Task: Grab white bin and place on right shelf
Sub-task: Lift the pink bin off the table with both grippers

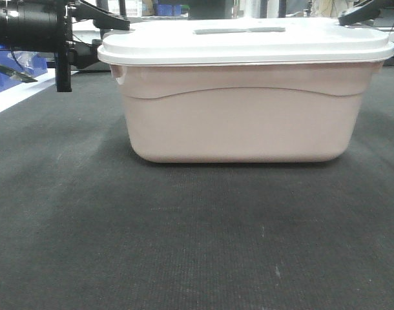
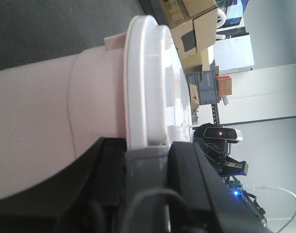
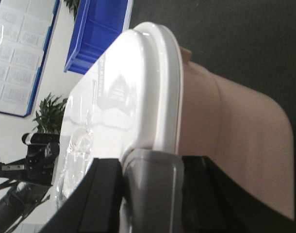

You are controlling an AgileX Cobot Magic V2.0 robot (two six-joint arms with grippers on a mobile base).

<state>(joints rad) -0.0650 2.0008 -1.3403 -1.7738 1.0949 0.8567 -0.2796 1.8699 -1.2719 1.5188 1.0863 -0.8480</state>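
The white bin (image 1: 248, 123) rests on the dark bench (image 1: 184, 245) at 12 o'clock in the front view, left tool (image 2: 147, 148) clamped on its rim at 9 o'clock, right tool (image 3: 152, 160) at 3 o'clock; the grasp looks made, while the lift and the move to the shelf, unseen here, appear still to come

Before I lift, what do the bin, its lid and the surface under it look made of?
The white bin: likely plastic, smooth matte pinkish body with moulded ridge. Lid: glossy white plastic, seemingly translucent, showing highlights. Surface: dark woven fabric or mat, fine weave visible.
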